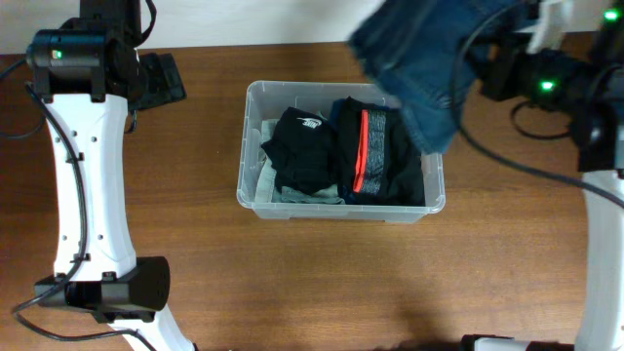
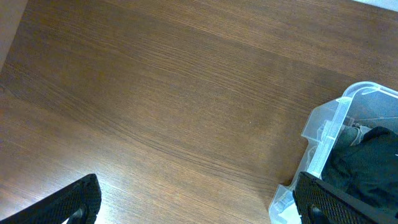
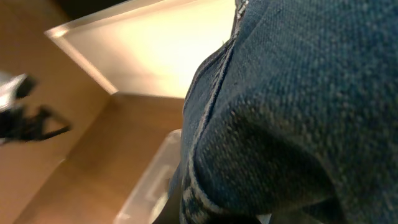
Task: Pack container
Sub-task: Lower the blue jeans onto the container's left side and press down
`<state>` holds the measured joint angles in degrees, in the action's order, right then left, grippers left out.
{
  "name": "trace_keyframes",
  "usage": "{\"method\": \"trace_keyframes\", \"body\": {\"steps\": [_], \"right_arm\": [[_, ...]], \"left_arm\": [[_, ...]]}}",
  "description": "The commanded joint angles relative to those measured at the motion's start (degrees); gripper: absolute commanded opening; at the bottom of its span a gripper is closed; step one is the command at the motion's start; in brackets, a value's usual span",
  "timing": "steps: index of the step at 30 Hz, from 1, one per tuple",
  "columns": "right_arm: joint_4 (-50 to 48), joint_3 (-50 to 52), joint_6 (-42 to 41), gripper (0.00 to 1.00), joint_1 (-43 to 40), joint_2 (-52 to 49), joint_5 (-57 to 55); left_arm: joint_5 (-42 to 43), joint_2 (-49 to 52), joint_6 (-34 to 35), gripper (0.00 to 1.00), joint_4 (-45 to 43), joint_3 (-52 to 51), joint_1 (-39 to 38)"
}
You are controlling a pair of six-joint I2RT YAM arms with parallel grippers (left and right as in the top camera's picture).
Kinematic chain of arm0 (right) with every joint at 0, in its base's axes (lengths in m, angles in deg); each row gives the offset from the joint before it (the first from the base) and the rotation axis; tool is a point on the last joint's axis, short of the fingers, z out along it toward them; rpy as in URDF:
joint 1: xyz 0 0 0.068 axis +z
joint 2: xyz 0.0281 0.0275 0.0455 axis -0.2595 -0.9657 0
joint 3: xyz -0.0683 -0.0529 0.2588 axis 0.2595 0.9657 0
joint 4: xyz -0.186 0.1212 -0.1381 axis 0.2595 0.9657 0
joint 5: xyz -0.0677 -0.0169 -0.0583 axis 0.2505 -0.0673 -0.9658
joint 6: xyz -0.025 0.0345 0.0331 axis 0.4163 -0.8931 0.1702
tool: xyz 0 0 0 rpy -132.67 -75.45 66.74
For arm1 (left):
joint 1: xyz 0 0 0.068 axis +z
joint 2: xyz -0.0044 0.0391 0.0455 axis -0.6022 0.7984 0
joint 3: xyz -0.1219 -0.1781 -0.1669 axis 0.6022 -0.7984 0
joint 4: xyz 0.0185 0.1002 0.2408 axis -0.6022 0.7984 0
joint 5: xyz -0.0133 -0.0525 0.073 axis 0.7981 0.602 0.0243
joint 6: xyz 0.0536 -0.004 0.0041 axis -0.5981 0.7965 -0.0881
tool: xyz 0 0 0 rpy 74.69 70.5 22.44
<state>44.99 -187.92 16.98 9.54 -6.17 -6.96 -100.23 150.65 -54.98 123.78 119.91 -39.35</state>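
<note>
The clear container (image 1: 252,97) stands mid-table and holds a black garment with a white logo (image 1: 302,144), a black garment with a red stripe (image 1: 375,151) and a pale grey one (image 1: 268,180). A blue denim garment (image 1: 419,58) hangs above its back right corner, and my right gripper (image 1: 475,47) is shut on it. In the right wrist view the denim (image 3: 298,112) fills the right half of the frame and hides the fingers; the container rim (image 3: 149,180) shows below. My left gripper (image 1: 164,78) is left of the container, over bare wood. It is open and empty (image 2: 202,208), with the container's corner (image 2: 329,134) beside its right finger.
The brown wooden table (image 1: 341,283) runs to a pale wall at the back. The white left arm (image 1: 83,185) stretches along the left side and the right arm (image 1: 600,244) along the right edge. Cables loop near the right arm's wrist (image 1: 531,112).
</note>
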Motion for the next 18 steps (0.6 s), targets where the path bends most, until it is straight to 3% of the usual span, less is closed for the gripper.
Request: {"method": "trace_keyframes", "body": {"steps": [1, 18], "right_arm": [[-1.62, -3.02, 1.88, 0.04, 4.15, 1.95, 4.33], [-2.1, -2.97, 1.86, 0.04, 20.63, -4.98, 5.05]], "left_arm": [[-0.59, -0.17, -0.07, 1.0, 0.09, 0.04, -0.02], [-0.57, -0.17, -0.07, 0.99, 0.07, 0.04, -0.02]]}}
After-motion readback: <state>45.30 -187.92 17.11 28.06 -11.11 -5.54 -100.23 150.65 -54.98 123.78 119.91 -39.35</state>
